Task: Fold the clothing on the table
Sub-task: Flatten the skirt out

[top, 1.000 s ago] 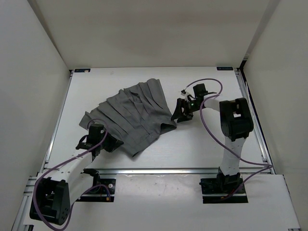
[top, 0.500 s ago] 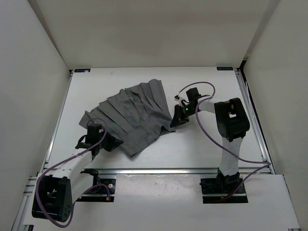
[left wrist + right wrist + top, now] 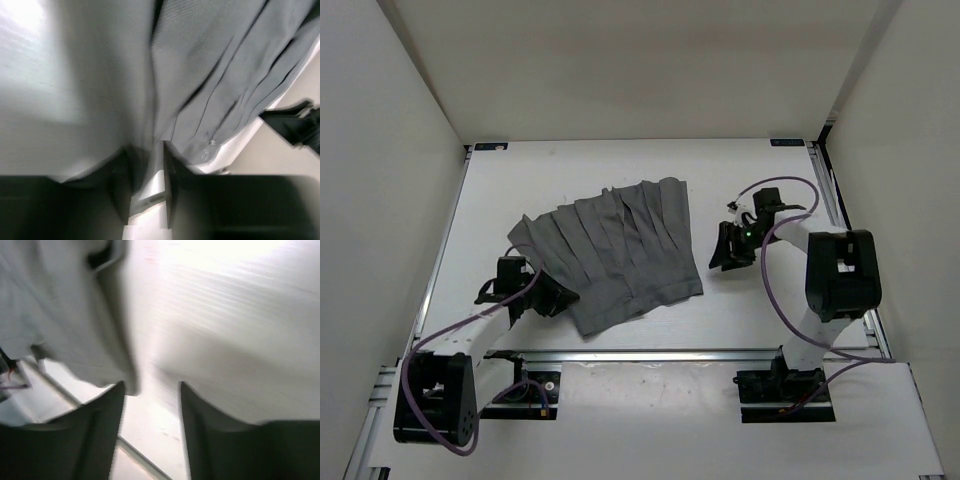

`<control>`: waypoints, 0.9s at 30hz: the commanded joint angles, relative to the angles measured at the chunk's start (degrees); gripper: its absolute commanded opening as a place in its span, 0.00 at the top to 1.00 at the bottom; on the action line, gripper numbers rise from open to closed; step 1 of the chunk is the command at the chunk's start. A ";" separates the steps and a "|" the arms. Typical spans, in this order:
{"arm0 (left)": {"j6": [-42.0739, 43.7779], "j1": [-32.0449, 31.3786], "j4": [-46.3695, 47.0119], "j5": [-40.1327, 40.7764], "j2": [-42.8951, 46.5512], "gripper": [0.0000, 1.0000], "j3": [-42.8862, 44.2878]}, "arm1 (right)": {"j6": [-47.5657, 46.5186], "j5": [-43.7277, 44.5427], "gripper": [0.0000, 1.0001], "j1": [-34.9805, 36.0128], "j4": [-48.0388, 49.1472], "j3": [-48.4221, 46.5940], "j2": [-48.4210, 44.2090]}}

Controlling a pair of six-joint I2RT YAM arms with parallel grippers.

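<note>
The clothing (image 3: 612,255), a grey pleated garment, lies spread fairly flat on the white table (image 3: 750,180), left of centre. My left gripper (image 3: 563,297) sits at its near-left edge. In the left wrist view this gripper (image 3: 145,149) has its jaws slightly apart, with an edge of the clothing (image 3: 215,75) reaching in between the tips. My right gripper (image 3: 718,262) stands just right of the garment, apart from it. In the right wrist view the right gripper (image 3: 151,386) is open over bare table, and the clothing's edge (image 3: 65,315) lies by its left finger.
White walls enclose the table at the left (image 3: 390,150), back and right (image 3: 910,150). A metal rail (image 3: 670,353) runs across the table, between the garment and both arm bases. Purple cables loop from each arm.
The clothing's right side was drawn to the right and now lies flatter and wider. The right gripper let it go and moved right. The left jaws have parted slightly.
</note>
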State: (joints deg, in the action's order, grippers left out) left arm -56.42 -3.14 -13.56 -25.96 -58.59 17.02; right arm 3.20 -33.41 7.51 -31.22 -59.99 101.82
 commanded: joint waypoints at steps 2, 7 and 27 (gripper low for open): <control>3.34 -5.19 -3.03 4.50 -2.67 0.35 4.94 | -2.76 7.22 0.31 -1.19 -0.95 2.32 -6.10; 8.42 -9.95 -10.50 10.55 0.31 0.01 11.80 | -2.67 3.64 0.11 -0.47 -0.15 6.28 -11.46; 11.50 -26.56 -18.16 25.86 16.23 0.01 13.56 | -9.44 -2.36 0.12 3.21 -3.31 -3.91 -6.19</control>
State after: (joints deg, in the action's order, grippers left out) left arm -46.63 -24.34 -28.01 -6.98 -41.47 26.15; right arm -4.95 -35.57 9.47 -32.25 -61.39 95.64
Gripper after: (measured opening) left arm 0.986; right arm 0.884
